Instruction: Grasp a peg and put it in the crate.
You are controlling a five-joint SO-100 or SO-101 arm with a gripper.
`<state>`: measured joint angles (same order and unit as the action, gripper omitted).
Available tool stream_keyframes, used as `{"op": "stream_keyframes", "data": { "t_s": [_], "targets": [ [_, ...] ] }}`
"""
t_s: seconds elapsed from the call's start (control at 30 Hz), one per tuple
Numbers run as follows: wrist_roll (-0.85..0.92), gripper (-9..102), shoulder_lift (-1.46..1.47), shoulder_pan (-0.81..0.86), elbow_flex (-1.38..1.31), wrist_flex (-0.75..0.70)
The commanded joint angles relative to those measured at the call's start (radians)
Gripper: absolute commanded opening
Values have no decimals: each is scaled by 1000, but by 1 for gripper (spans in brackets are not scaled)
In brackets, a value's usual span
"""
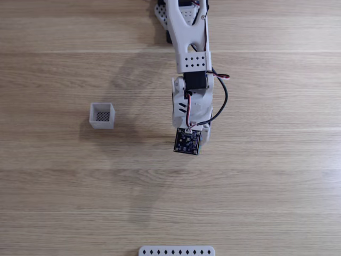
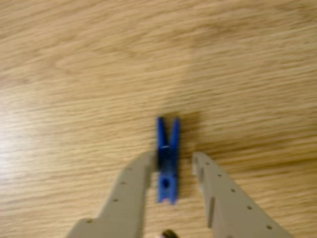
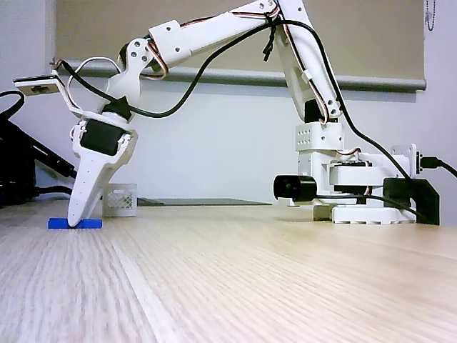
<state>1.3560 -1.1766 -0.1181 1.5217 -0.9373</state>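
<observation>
Wood-grain surface (image 1: 64, 186): pale planks, carries everything.
Crate (image 1: 102, 115): small white open box with dark mesh floor, left of the arm in the fixed view from above, well apart from it; in the low fixed view (image 3: 120, 199) it sits just behind the hand's tip.
Peg (image 2: 167, 158): blue clothespin lying flat on the surface, between the two fingers in the wrist view; in the low fixed view (image 3: 75, 224) it lies flat under the fingertip, well apart from the crate's opening.
Hand (image 2: 172, 157): spread, one finger (image 2: 130, 191) touching the peg's left side, the other finger (image 2: 218, 191) just clear on the right; not clenched on it. Tip down at the surface in the low fixed view (image 3: 75, 220).
Arm (image 1: 191, 64): white, reaching down from the top edge of the fixed view from above; black cable looped alongside.
Perforated strip (image 1: 177, 250): white, at the bottom edge, right of the crate.
</observation>
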Motion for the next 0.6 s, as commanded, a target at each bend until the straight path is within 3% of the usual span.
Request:
{"op": "stream_keyframes", "data": {
  "t_s": [0.0,0.3,0.57],
  "targets": [
    [-9,-3,-25,-20,-49,3],
    [-8,-1,-138,-9,100,60],
    [-9,-1,-502,77,502,482]
  ]
}}
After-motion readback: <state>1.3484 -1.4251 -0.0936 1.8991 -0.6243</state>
